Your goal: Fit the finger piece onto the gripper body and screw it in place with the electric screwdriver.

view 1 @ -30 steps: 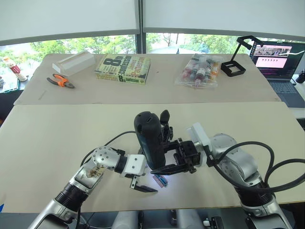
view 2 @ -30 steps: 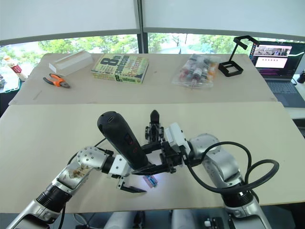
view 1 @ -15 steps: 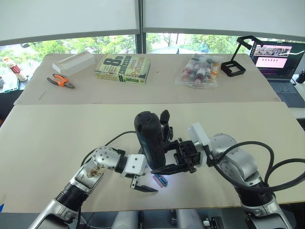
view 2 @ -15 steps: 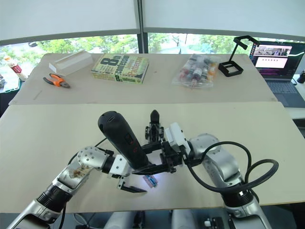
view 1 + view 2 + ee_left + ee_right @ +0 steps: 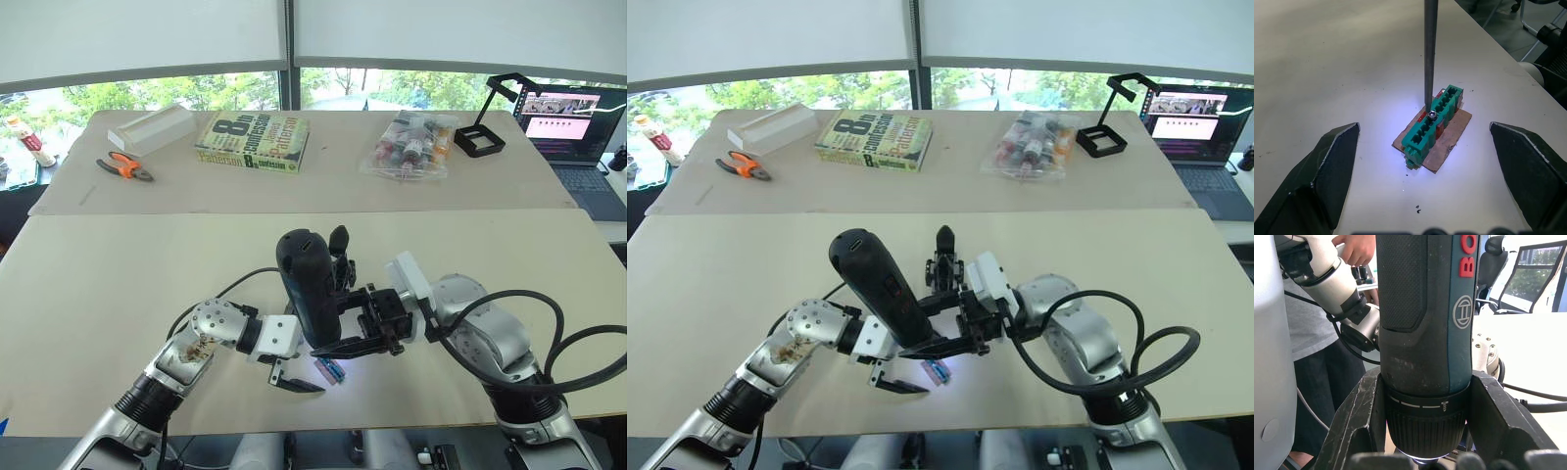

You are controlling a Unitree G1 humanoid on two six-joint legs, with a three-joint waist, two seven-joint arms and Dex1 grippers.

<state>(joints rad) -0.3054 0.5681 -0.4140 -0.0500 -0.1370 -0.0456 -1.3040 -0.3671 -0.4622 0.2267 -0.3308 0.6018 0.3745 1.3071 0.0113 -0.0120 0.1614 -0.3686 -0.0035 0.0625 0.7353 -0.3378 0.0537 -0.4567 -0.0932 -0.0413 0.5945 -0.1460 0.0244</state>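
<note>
At the middle of the near table (image 5: 108, 294), the screwdriver (image 5: 302, 289) stood almost upright, its bit (image 5: 1429, 54) reaching down to a small screw (image 5: 1432, 115) seated on top of a green block (image 5: 1434, 122). The block lay on a scrap of cardboard (image 5: 1453, 133). Just behind the screwdriver stood the gripper body (image 5: 339, 257), with 1 pointed finger upright. I could not make out the finger piece.

The right gripper (image 5: 1425, 418) was clamped on the screwdriver's collar, 1 finger on each side of it. The left gripper (image 5: 1424, 128) was spread wide, its 2 fingers well apart on either side of the block, touching nothing and holding nothing.

By my judgement, the step in hand was picking the screw up on the bit, and the risks sat there. The screw was small and the bit long, so a slight tilt of the right wrist could walk the tip off the head and flick the screw onto the table. With the block and cardboard loose and the left fingers not steadying them, downward push could slide or tip them. Lifting before the tip had seated could leave the screw behind. The gripper body stood close enough that a swing of the tool could topple it
</note>
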